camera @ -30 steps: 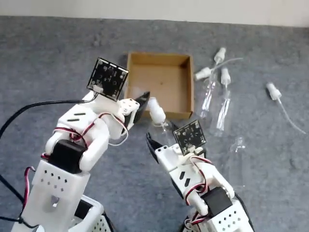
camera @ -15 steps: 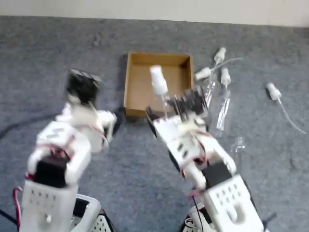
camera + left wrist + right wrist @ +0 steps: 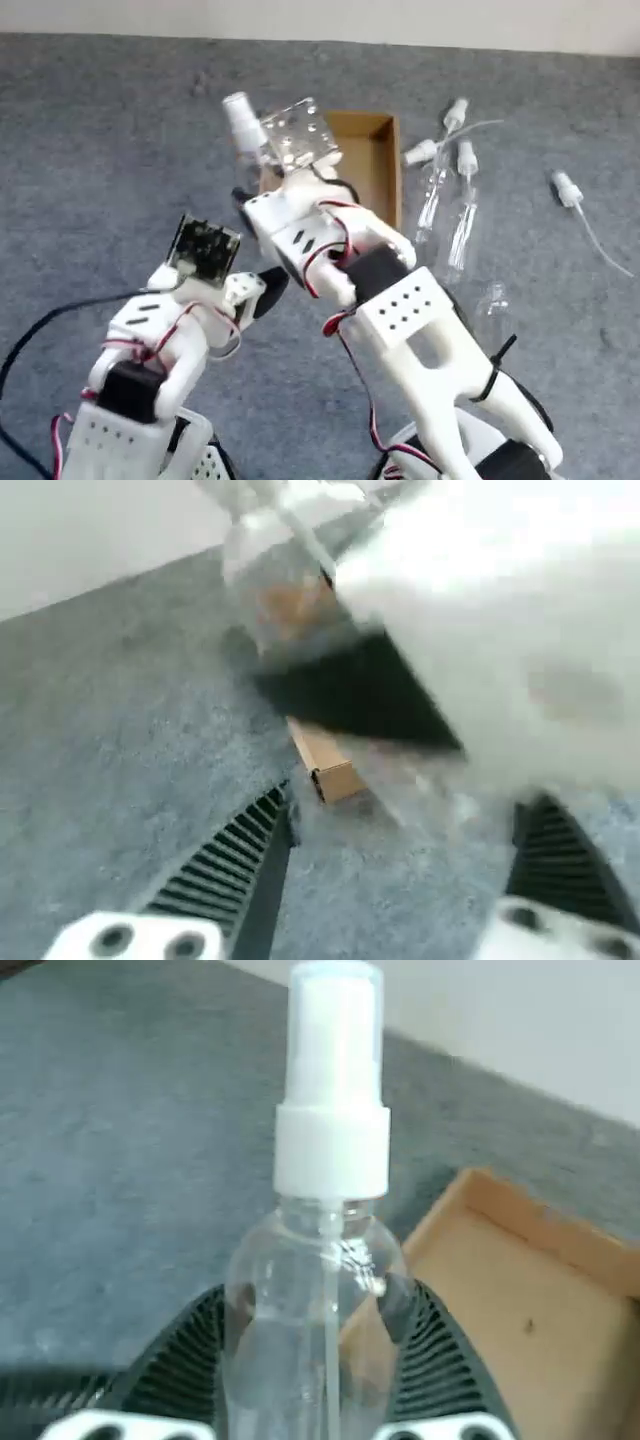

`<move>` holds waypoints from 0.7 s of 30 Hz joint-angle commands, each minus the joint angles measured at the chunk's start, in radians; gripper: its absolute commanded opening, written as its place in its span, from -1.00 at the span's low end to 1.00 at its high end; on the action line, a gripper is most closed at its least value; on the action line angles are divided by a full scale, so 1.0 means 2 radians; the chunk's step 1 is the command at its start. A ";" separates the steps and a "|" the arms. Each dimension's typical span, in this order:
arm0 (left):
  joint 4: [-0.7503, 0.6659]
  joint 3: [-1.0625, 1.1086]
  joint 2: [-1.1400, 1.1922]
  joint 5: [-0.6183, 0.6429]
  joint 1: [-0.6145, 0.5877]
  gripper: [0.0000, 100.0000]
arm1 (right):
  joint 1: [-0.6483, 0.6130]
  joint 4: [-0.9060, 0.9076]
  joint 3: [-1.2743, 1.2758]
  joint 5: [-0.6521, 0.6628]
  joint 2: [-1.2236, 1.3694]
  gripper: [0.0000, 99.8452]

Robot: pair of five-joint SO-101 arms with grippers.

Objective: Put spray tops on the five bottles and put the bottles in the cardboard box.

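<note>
High view: your bottle (image 3: 240, 112) hangs at the cardboard box's (image 3: 368, 165) ten o'clock. Right wrist view adds the right fingers (image 3: 180, 1350) clasping it; the left fingers (image 3: 235, 865) spread wide.

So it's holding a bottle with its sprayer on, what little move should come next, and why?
Probably shift the right hand a little sideways until it is over the cardboard box, before lowering. It holds the capped bottle raised beside the box's left edge, not yet above the inside.
</note>
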 commanded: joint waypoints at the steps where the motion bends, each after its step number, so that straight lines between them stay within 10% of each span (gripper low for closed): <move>1: -0.071 -0.010 0.080 -0.005 -0.046 -0.44 | -0.003 0.053 -0.049 -0.004 -0.011 -0.99; 12: -0.120 -0.005 0.165 -0.006 -0.078 -0.44 | 0.054 0.049 -0.063 0.001 -0.040 -0.99; 21: -0.120 0.023 0.129 -0.003 -0.155 -0.64 | 0.125 -0.072 -0.237 0.039 0.232 -0.99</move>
